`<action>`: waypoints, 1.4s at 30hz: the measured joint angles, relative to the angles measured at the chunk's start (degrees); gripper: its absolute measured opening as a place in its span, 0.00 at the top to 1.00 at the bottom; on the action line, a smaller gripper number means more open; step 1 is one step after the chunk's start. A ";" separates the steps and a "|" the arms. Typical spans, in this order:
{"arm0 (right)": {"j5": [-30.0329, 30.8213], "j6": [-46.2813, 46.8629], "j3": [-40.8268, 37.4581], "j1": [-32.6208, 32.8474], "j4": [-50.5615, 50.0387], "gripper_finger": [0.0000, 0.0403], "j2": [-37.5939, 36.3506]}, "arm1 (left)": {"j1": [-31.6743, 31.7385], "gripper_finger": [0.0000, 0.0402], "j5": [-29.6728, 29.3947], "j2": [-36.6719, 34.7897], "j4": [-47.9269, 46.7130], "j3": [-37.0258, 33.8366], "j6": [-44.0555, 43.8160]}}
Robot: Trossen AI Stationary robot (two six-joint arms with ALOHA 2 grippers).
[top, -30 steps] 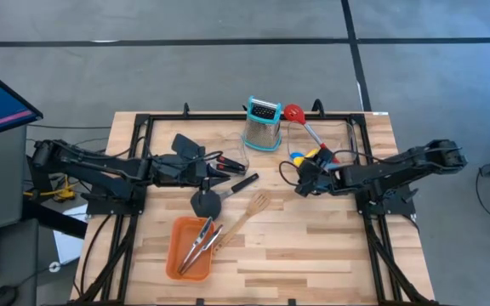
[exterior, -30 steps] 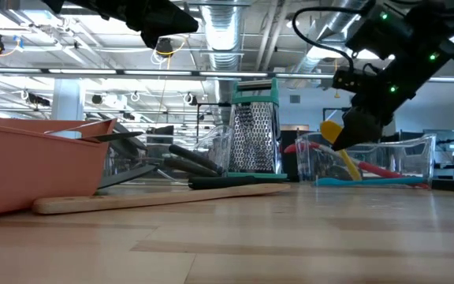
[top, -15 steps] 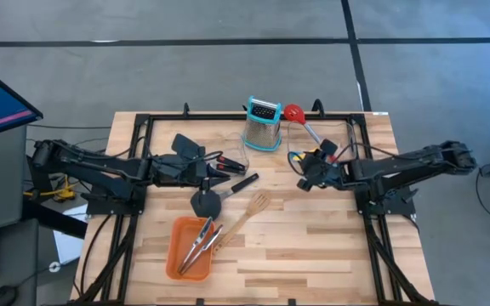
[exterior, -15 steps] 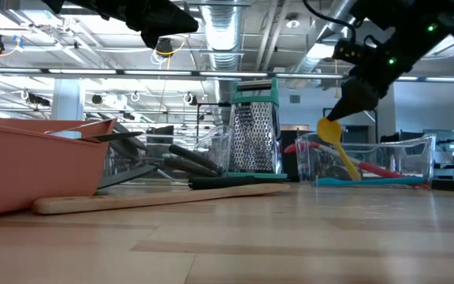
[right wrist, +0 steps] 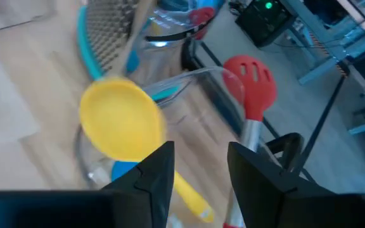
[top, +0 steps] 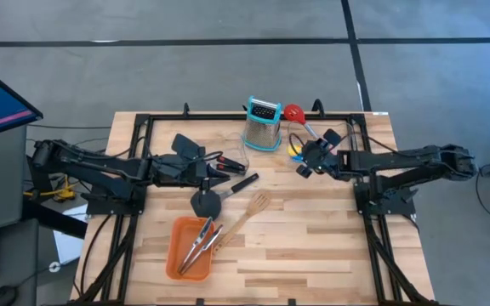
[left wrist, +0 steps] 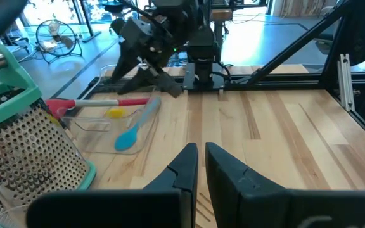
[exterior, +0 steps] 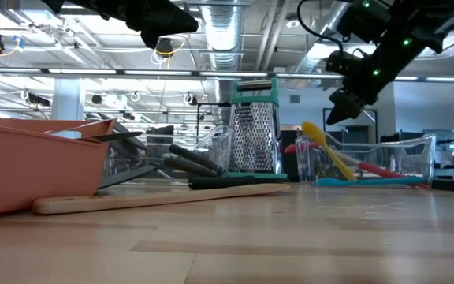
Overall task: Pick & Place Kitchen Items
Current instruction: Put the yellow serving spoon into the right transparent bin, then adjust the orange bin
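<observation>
So since a second ago my right gripper (top: 307, 161) has let go of the yellow spoon (right wrist: 122, 126) and lifted up and back toward the far side of the table; its fingers are spread now with nothing between them, hanging just above the clear bin (exterior: 369, 162). The yellow spoon sits in that bin, bowl tilted up over the rim, next to the blue spoon (left wrist: 134, 130) and the red slotted spoon (right wrist: 251, 82). The grater (top: 263, 124) stands just beside the bin. My left gripper (left wrist: 198, 166) is parked over the left-middle of the table, fingers nearly pressed together and holding nothing. The black spatula (top: 206, 202) and wooden spatula (top: 247, 216) lie on the table, and the tongs (top: 199, 245) are in the orange tray (top: 179, 235).
</observation>
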 joint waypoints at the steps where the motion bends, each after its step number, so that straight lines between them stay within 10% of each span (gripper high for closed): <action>1: -0.01 -0.67 -0.02 -0.67 0.43 0.65 0.00 | 0.00 0.96 0.00 0.00 0.00 -0.01 0.00; 42: -10.42 5.82 6.42 7.07 -14.53 0.76 -0.02 | 0.04 0.96 -0.20 0.00 -0.24 0.00 0.00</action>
